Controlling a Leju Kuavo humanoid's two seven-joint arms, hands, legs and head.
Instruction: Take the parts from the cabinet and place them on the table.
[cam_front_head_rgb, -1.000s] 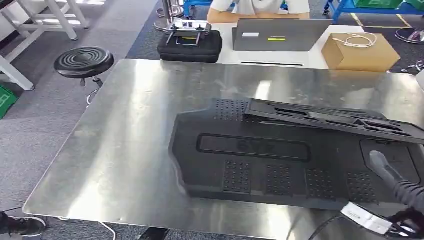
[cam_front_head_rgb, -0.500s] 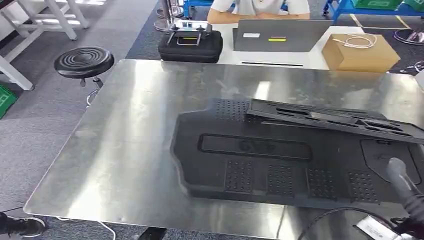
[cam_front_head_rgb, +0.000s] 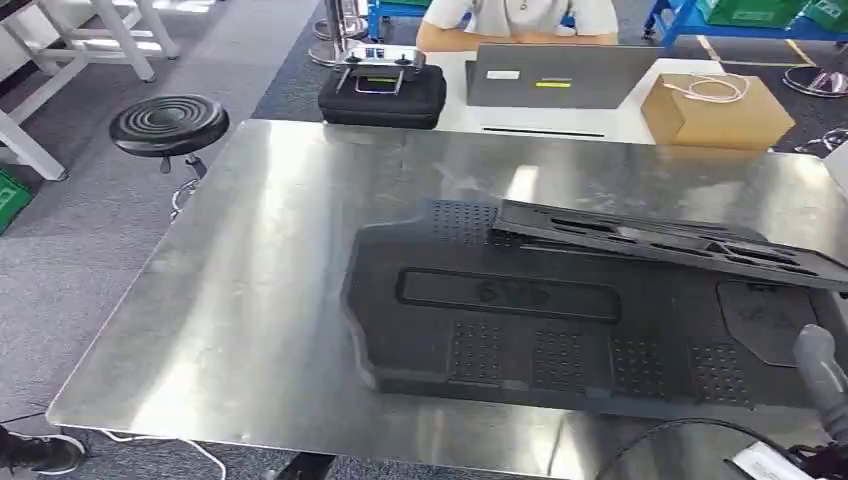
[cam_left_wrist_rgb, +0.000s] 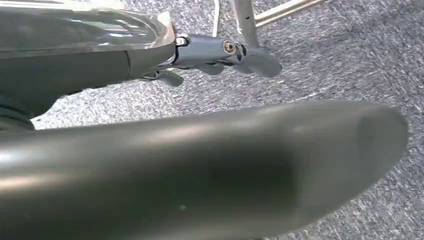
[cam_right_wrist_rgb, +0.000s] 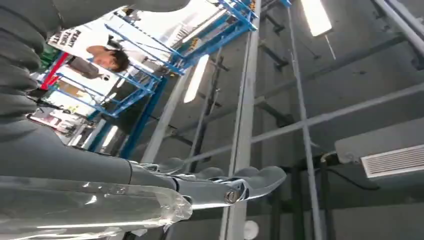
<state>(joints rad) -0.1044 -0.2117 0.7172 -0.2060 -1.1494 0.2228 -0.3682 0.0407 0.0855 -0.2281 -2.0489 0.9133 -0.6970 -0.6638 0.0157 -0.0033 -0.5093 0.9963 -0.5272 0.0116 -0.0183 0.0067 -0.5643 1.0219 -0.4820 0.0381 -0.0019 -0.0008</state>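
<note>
Head view: right hand (cam_front_head_rgb: 822, 375), fingers apart and holding nothing, sits at the near right table (cam_front_head_rgb: 250, 280) edge. Two black parts (cam_front_head_rgb: 560, 320) lie just ahead and leftward, long axis crosswise. Left hand (cam_left_wrist_rgb: 220, 50), empty, hangs over floor.

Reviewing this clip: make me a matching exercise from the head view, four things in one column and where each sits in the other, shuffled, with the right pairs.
Things:
1. large black panel
2. slim black part
3. cardboard box
4. round black stool

Places:
A. on the floor beside the steel table's left edge
B. flat on the steel table
C. on the white desk, right of the laptop
D. propped across the far edge of another part

Pairs: 1-B, 2-D, 3-C, 4-A
</note>
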